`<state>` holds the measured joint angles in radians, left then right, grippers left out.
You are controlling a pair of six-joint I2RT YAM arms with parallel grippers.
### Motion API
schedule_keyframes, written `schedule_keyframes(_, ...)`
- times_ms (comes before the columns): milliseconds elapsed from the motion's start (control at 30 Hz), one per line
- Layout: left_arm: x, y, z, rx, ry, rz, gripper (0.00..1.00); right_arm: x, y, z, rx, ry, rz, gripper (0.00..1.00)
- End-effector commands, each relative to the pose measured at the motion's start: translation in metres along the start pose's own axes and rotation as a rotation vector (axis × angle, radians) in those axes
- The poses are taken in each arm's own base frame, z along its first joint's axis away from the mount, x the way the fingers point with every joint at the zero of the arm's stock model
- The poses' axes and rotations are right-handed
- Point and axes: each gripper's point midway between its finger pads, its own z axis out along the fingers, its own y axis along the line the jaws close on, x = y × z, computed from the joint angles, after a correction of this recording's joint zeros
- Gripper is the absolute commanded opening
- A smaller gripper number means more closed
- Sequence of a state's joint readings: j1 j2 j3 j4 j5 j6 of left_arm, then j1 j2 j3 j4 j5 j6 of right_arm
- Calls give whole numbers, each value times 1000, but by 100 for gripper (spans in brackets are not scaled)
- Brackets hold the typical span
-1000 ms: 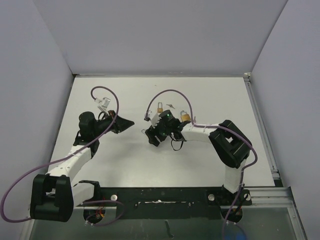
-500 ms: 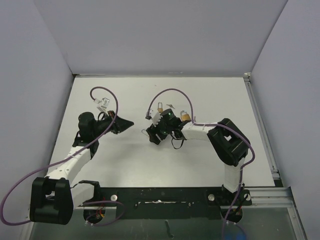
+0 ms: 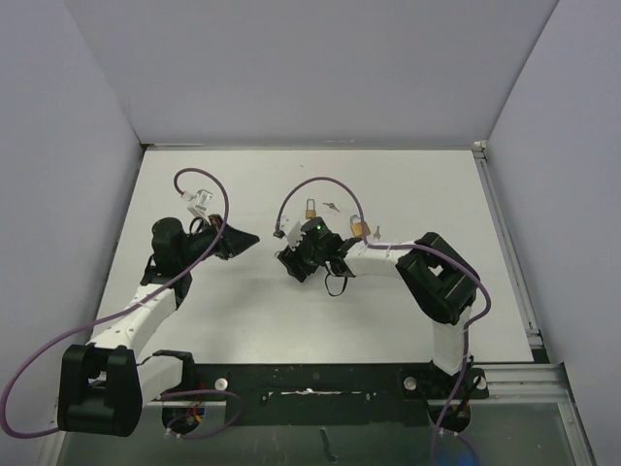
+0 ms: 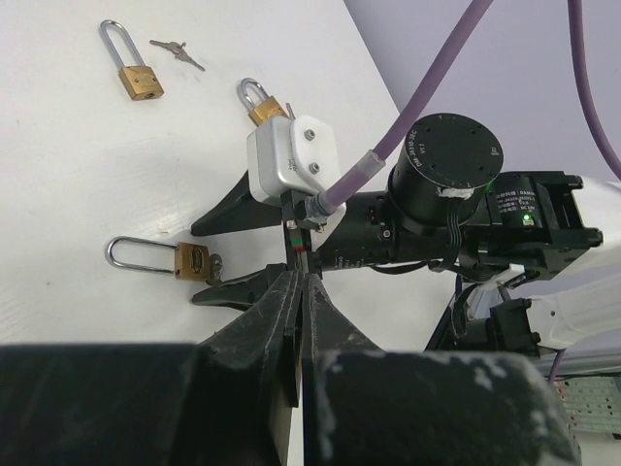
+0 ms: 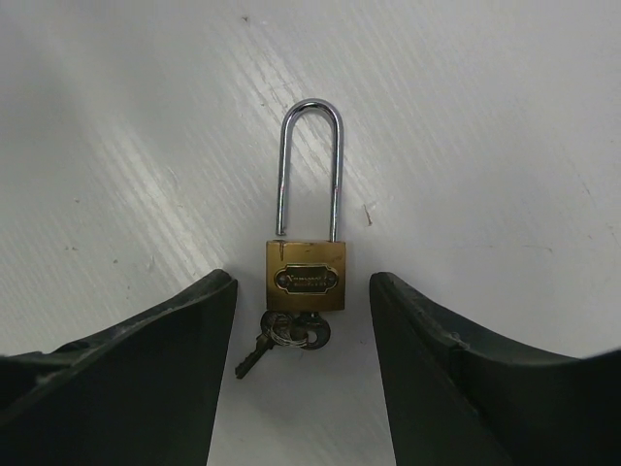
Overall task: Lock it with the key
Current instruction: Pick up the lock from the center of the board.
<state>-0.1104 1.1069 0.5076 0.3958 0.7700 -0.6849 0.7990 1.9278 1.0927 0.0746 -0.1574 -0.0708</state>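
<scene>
A brass padlock (image 5: 304, 277) lies flat on the white table, its long steel shackle (image 5: 310, 165) popped open at one leg. A key (image 5: 312, 333) sits in its keyhole, with a second key hanging off the ring. My right gripper (image 5: 303, 291) is open, a finger on each side of the lock body, with a gap on both sides. The left wrist view shows the same padlock (image 4: 190, 260) between those black fingers (image 4: 238, 288). My left gripper (image 4: 299, 282) is shut and empty, hovering left of the right gripper (image 3: 289, 260).
Two more brass padlocks (image 4: 138, 76) (image 4: 264, 105) lie farther back on the table, with a loose pair of keys (image 4: 177, 50) beside them. They also show in the top view as padlocks (image 3: 309, 208) (image 3: 357, 226). Purple cables (image 3: 320, 184) arc over both wrists.
My right gripper has slid left and forward over the padlock, and its jaws have narrowed a little. The left arm has not moved.
</scene>
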Motion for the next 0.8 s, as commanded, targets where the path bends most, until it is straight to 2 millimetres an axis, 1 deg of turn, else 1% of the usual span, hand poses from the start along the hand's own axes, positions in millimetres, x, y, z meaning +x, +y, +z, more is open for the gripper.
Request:
schedule_keyframes(0, -22, -18, -2, 43, -61, 71, 0, 20, -1, 10, 32, 72, -9, 57)
schedule_keyframes(100, -22, -19, -2, 45, -60, 70, 0, 21, -2, 11, 33, 72, -7, 55)
schedule_keyframes(133, -22, -19, -2, 45, -61, 70, 0, 20, -2, 11, 34, 72, -7, 53)
schedule_keyframes(167, -21, -19, -2, 45, -60, 69, 0, 19, -2, 11, 35, 70, -8, 49)
schedule_keyframes(233, -22, -19, -2, 45, -62, 70, 0, 19, -2, 11, 33, 74, -6, 37)
schedule_keyframes(367, -22, -19, -3, 42, -63, 69, 0, 22, -4, 9, 47, 88, 1, 4)
schedule_keyframes(400, -22, -18, -3, 40, -64, 68, 0, 24, -4, 8, 53, 92, 2, 0)
schedule_keyframes(533, -23, -19, -3, 42, -65, 71, 0, 19, -10, 3, 90, 77, 8, 0)
schedule_keyframes(633, -28, -24, -2, 48, -65, 92, 0, -1, -15, -10, 133, 7, 13, 0)
schedule_keyframes(700, -32, -26, -2, 45, -63, 115, 0, -18, -20, -23, 160, -57, 11, 0)
schedule_keyframes(767, -38, -31, -2, 48, -68, 138, 0, -40, -23, -41, 185, -136, 8, 0)
